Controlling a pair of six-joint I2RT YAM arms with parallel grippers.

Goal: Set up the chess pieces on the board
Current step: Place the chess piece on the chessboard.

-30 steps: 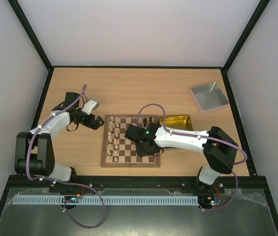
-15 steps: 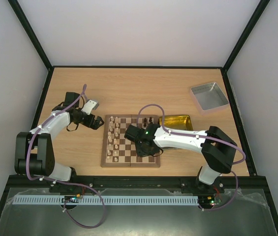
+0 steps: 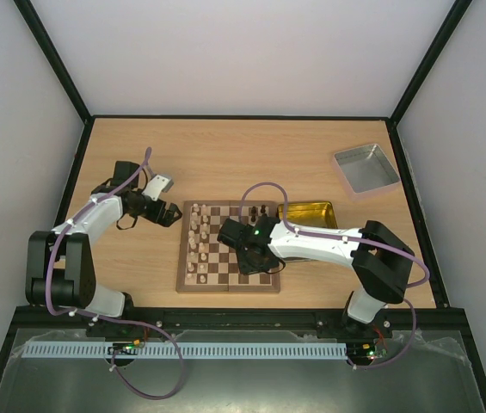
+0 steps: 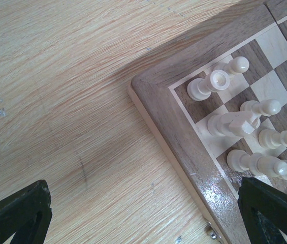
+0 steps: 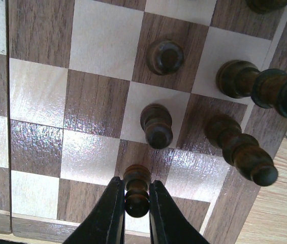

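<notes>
Here, right jaws were pinched on a small dark brown turned wooden pawn (image 5: pixel 136 195) at the checkered wooden board (image 5: pixel 95 104) border. Left jaws gaped wide, empty, over the pale wooden bench (image 4: pixel 57 101). Pawn likely light, slick, tippy; best gripped at neck.

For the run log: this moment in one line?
right gripper: shut on dark pawn, board edge | left gripper: open, beside board corner
</notes>
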